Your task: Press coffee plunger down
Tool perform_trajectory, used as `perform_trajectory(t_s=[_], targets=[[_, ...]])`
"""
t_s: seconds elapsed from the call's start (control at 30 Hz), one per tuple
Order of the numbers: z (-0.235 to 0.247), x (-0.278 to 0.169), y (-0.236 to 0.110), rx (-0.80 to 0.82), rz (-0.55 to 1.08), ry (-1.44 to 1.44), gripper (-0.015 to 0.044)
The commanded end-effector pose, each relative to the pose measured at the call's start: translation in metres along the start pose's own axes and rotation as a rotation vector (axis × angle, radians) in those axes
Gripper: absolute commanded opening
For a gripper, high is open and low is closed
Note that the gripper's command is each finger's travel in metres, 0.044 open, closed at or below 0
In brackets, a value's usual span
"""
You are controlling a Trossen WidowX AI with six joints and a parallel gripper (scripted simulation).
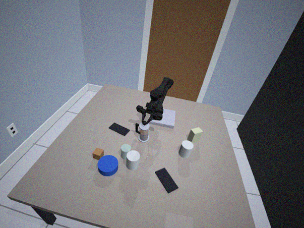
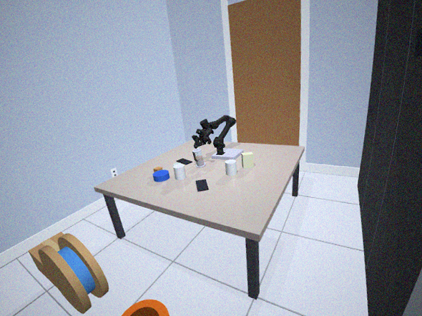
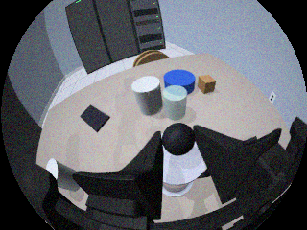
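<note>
The coffee press (image 1: 144, 134) (image 2: 200, 159) (image 3: 184, 168) stands upright on the table, with a clear body, a pale lid and a black handle (image 1: 137, 128) on its left side in the top view. The round black plunger knob (image 1: 144, 122) (image 3: 178, 139) is just above the lid. My gripper (image 1: 144, 121) (image 2: 197, 146) (image 3: 177, 132) reaches down over the press and is shut on the knob, with one finger on each side of it in the wrist view. Any rod between knob and lid is hidden.
In front of the press stand a mint cylinder (image 1: 125, 151) (image 3: 175, 103), a white cylinder (image 1: 132, 160) (image 3: 149, 98), a blue disc (image 1: 108, 165) and an orange-brown block (image 1: 98, 153). Another white cylinder (image 1: 186, 149) and a yellow-green block (image 1: 195, 134) are right. Dark flat slabs (image 1: 119, 128) (image 1: 166, 180) lie nearby.
</note>
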State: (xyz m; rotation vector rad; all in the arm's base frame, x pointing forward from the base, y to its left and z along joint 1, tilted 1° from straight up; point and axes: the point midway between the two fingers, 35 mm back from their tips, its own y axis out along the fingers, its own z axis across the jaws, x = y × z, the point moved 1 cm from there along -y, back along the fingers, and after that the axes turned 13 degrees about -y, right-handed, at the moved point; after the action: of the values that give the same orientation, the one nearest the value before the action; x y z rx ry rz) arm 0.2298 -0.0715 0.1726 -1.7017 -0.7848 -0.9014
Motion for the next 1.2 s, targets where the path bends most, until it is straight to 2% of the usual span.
perform_trajectory(t_s=[0.0,0.03,0.43,0.63,0.9,1.17], targets=[[0.000,-0.001,0.000,0.000,0.002,0.000,0.0125],[0.000,-0.001,0.000,0.000,0.002,0.000,0.0125],[0.000,-0.001,0.000,0.000,0.002,0.000,0.0440],[-0.001,0.008,-0.006,0.001,0.004,-0.001,0.0440],[-0.010,0.054,-0.060,0.007,0.019,-0.010,0.0440],[-0.009,0.053,-0.060,0.007,0.019,-0.011,0.0440]])
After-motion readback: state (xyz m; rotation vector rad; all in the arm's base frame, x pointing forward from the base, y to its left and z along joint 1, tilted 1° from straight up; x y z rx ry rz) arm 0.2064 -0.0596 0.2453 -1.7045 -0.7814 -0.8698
